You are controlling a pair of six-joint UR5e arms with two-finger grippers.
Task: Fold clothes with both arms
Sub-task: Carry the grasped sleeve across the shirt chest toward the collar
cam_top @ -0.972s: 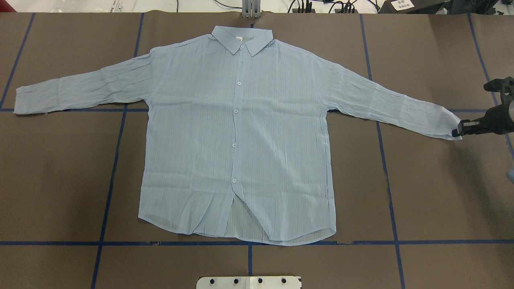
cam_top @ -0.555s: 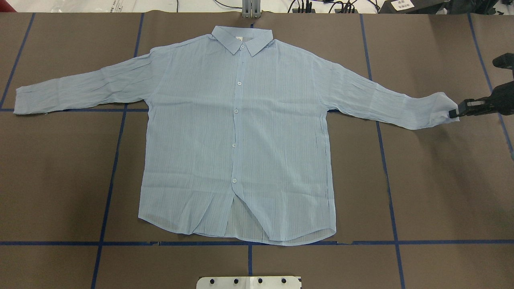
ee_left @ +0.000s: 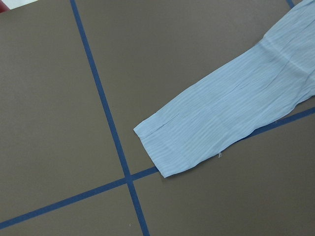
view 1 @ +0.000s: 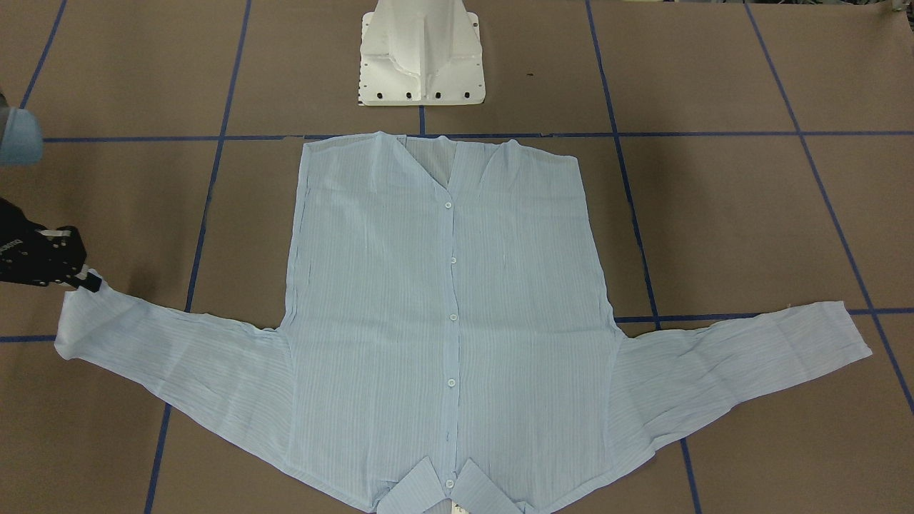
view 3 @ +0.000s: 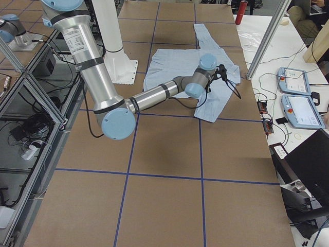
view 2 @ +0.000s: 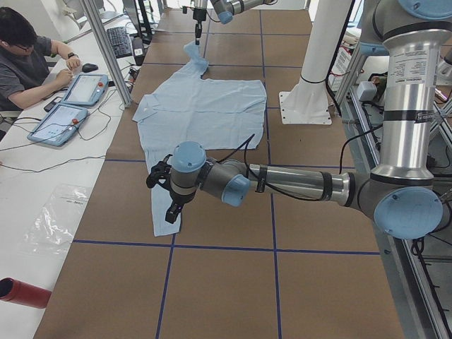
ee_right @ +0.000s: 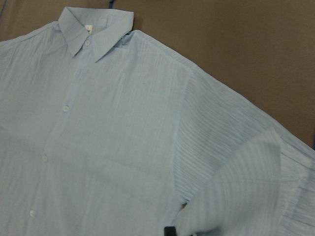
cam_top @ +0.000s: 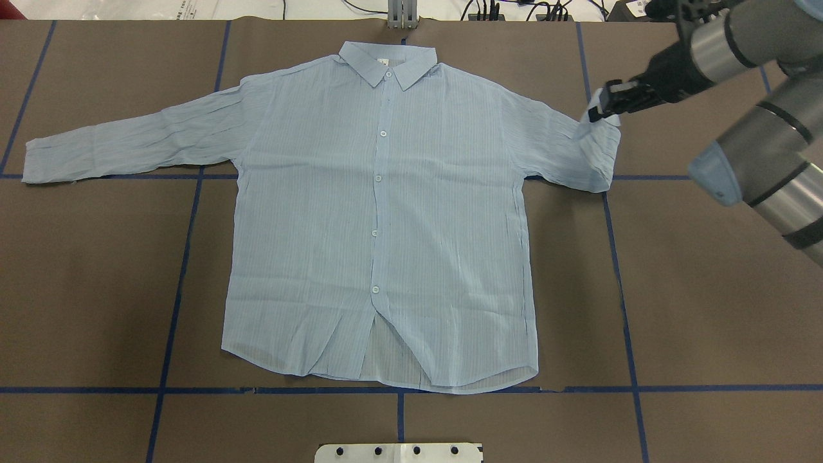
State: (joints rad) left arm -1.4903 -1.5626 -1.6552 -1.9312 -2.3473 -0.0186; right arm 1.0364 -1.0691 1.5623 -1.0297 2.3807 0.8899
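Observation:
The light-blue shirt [cam_top: 386, 212] lies flat and buttoned on the brown table, collar at the far edge. My right gripper [cam_top: 595, 110] is shut on the right sleeve's cuff [cam_top: 601, 138] and holds it lifted, with the sleeve doubled back towards the shoulder. In the front-facing view the right gripper [view 1: 89, 282] is on the cuff with the sleeve stretched out. The left sleeve's cuff [cam_top: 38, 164] lies flat, as the left wrist view [ee_left: 172, 147] shows. My left gripper [view 2: 171, 212] hangs over that cuff in the exterior left view only; I cannot tell whether it is open.
The white pedestal base [view 1: 421, 57] stands at the near edge behind the shirt's hem. Blue tape lines [cam_top: 186, 257] cross the table. An operator [view 2: 28, 56] sits at a side bench with tablets. A red cylinder [view 2: 21, 291] lies there too.
My right gripper has lifted the cuff off the table and carried it inward and toward the far edge. The right sleeve has doubled back on itself. The shirt's body has not moved.

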